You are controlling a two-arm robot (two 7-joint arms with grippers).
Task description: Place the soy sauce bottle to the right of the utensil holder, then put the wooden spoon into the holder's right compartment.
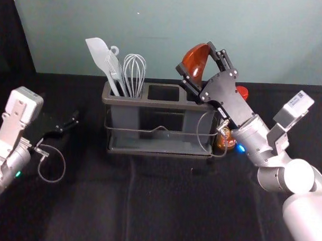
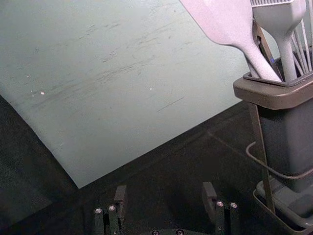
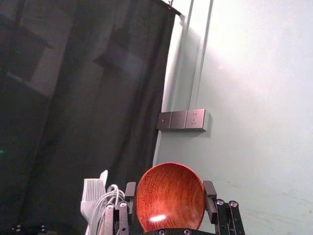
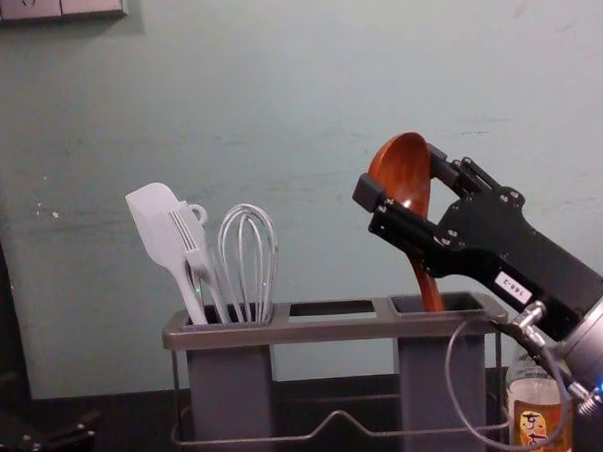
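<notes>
Gripping right pincer (image 4: 404,175): clamped on red-brown wooden spoon (image 4: 409,153)
Handle (image 4: 426,286): toward six o'clock, inside grey plastic holder's (image 4: 326,330) right compartment (image 4: 441,380)
Left pincer (image 2: 165,190): apart, nine o'clock

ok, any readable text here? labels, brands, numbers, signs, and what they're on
Soy sauce bottle: "东" on the label, character below too blurred.
Right gripper: white label, short code, too small to read surely.
Right arm: sticker, too small.

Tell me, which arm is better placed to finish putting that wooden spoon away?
The right, I'd judge: the right gripper holds the wooden spoon by the bowl, its handle down in the holder's right compartment. The left gripper is open and empty, off to the holder's left.
</notes>
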